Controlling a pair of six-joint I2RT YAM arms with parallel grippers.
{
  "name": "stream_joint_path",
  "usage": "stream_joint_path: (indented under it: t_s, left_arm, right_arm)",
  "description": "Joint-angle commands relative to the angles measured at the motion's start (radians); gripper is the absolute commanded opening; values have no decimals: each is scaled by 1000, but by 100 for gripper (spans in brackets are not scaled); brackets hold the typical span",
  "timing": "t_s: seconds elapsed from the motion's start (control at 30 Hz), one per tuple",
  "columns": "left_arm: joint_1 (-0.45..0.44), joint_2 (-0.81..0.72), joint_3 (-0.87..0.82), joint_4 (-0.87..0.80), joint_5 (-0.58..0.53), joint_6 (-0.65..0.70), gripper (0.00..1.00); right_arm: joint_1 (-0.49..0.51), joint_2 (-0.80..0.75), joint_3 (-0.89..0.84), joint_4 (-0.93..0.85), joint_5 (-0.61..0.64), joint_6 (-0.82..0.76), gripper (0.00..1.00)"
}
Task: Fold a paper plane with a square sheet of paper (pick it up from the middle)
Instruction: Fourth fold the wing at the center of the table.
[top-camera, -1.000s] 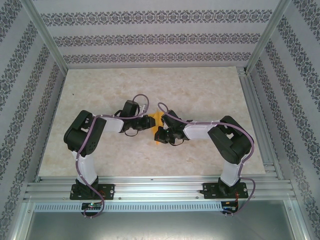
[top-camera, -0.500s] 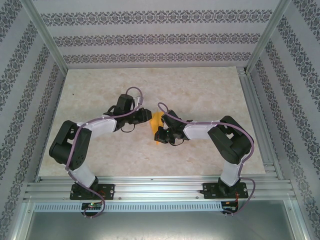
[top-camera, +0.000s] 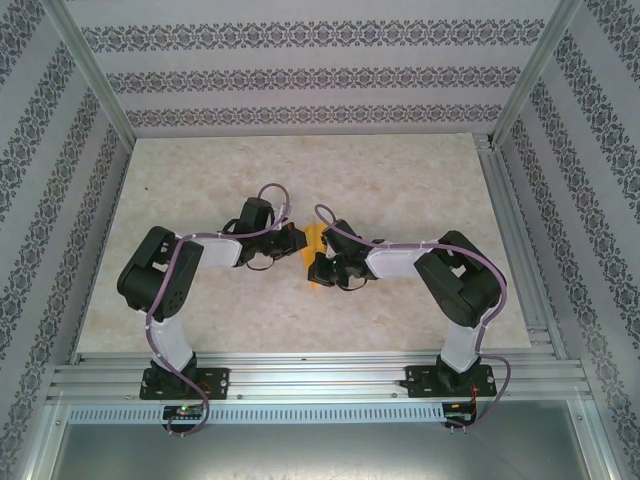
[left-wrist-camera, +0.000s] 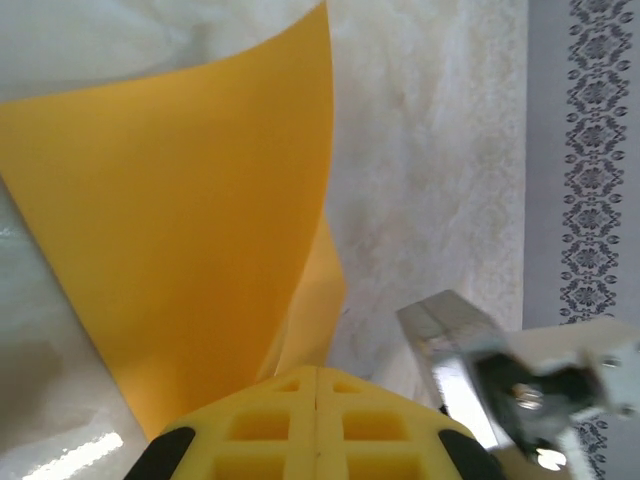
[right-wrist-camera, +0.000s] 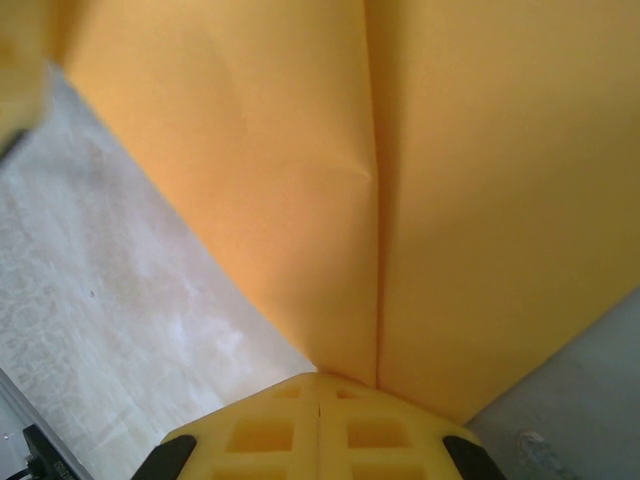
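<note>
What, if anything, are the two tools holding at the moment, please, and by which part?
Both hold the paper: the right tool is shut on its centre crease, the left tool on an edge.

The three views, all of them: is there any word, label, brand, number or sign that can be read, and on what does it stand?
No text can be read.
The orange paper is plain on each side that shows.
The walls carry only a repeated ornament, no letters.
The small boards at the arm bases are too small to read.
</note>
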Motion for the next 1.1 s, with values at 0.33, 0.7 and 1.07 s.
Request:
stream_joint_path:
  t_s: [0.33,0.7,1.07]
  left_arm:
    - [-6,104,-15,73,-29,36,5]
    - [-4,148,3,50,-39,115,5]
    - [-3,168,48,-2,11,181,5]
  right_arm:
    - [10,68,-16,-98,55,7,4]
    - [5,26,18,-124,28,-4,4]
    - [-26,-84,56,-63,-9,-2,6]
